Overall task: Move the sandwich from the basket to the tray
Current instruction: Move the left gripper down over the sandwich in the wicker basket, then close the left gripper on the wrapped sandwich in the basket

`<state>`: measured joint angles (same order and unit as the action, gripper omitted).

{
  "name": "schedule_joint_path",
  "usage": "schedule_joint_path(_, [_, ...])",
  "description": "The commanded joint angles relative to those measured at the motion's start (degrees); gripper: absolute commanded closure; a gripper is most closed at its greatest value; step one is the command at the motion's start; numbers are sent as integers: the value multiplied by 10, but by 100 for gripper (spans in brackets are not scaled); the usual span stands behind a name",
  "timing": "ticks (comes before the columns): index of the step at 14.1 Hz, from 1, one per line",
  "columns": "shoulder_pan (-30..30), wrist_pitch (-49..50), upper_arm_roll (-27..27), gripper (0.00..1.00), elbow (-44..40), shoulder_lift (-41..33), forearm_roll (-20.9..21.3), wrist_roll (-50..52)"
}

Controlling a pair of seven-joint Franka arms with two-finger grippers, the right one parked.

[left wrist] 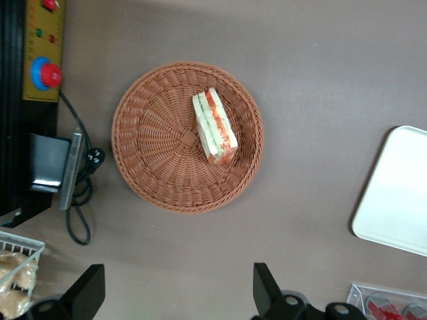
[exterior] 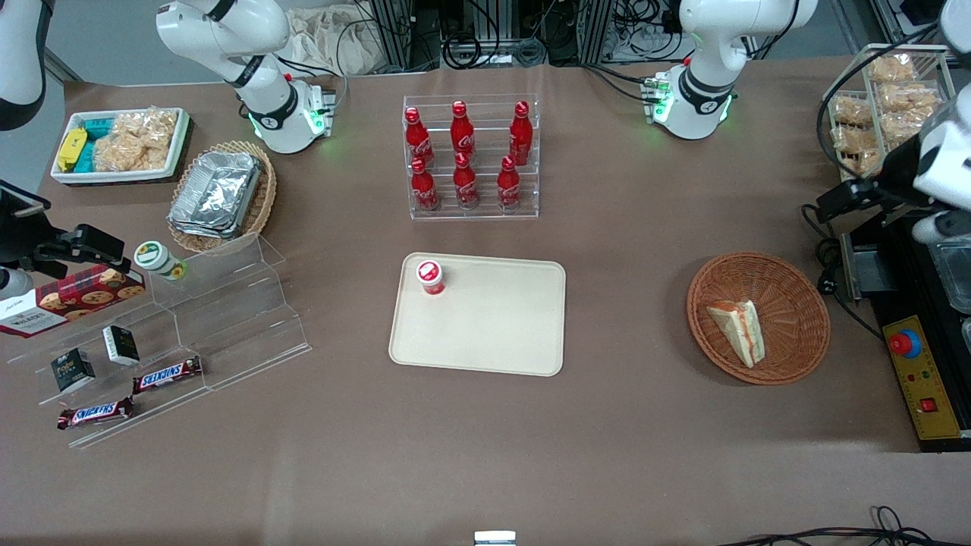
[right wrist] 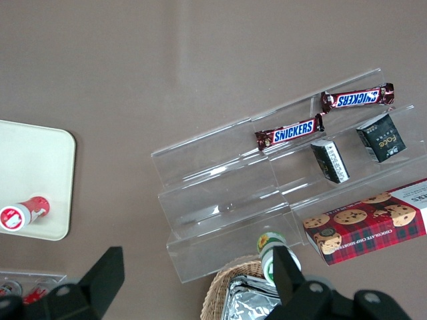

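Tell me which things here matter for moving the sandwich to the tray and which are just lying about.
For the job:
sandwich, lying in the basket
tray, nearer the table's middle
tool, open, above the table beside the basket

Just lying about:
small bottle on the tray
cola bottles in their rack
foil containers
Snickers bars
cookie box

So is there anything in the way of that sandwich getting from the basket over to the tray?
Nothing visible. The sandwich lies uncovered in the basket, with the open gripper hanging off to one side. Only bare tabletop separates basket and tray. A small red-capped bottle stands at one tray corner; the remaining surface is free.
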<state>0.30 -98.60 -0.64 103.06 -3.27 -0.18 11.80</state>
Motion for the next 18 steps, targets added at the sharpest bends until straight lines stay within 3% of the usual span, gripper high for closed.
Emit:
schedule_joint_path(1, [-6,-73,-1,0,22,65,-6,16])
schedule_joint_path(7, [-17,-298,-2,0,110,167,-5,58])
schedule_joint_path(12, [-20,-406,-2,0,140,231,-5,68])
schedule_joint_path(13, [-21,-411,-2,4,139,240,-4,72])
schedule_joint_path(18, [-21,-405,-2,80,140,239,-2,81])
